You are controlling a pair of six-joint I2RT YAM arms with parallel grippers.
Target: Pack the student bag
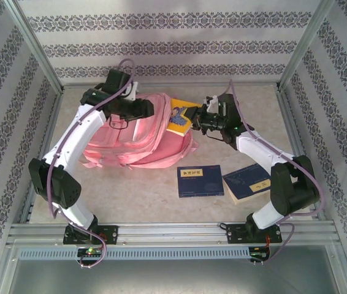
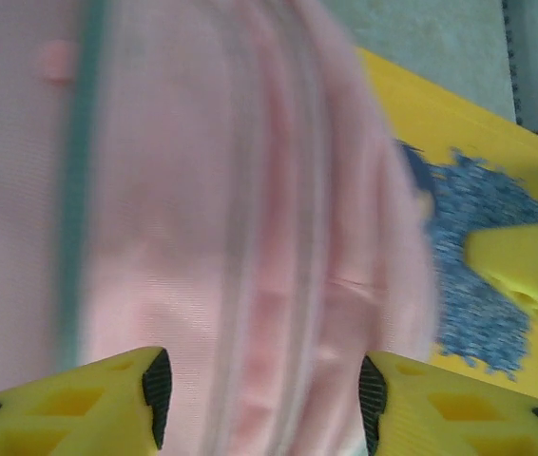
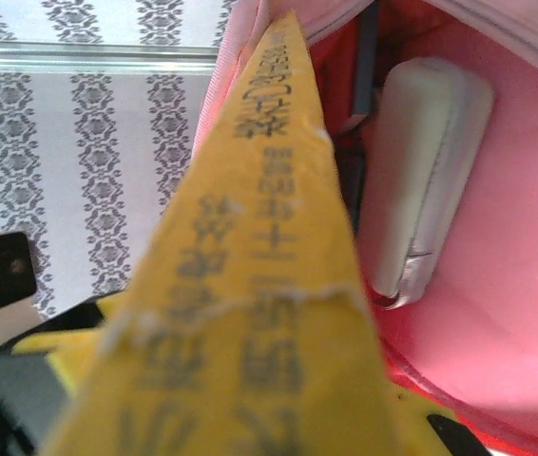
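Student bag (image 1: 143, 138), lying left of centre at the far side of the desk (image 1: 161, 202): soft, light, slumping fabric; grip probably best at the firmer zip rim. Left claw (image 2: 259, 394) spread, seemingly astride that rim (view blurred). Right claw (image 1: 193, 119) pinches a yellow book (image 1: 179, 115) at the bag's mouth.

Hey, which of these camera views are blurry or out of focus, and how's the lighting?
Top external: sharp and evenly lit, no glare on the bag. Left wrist: the bag is smeared and soft. Right wrist: the yellow book sits too near the lens and its print is fuzzy, while the wallpaper behind is crisp.
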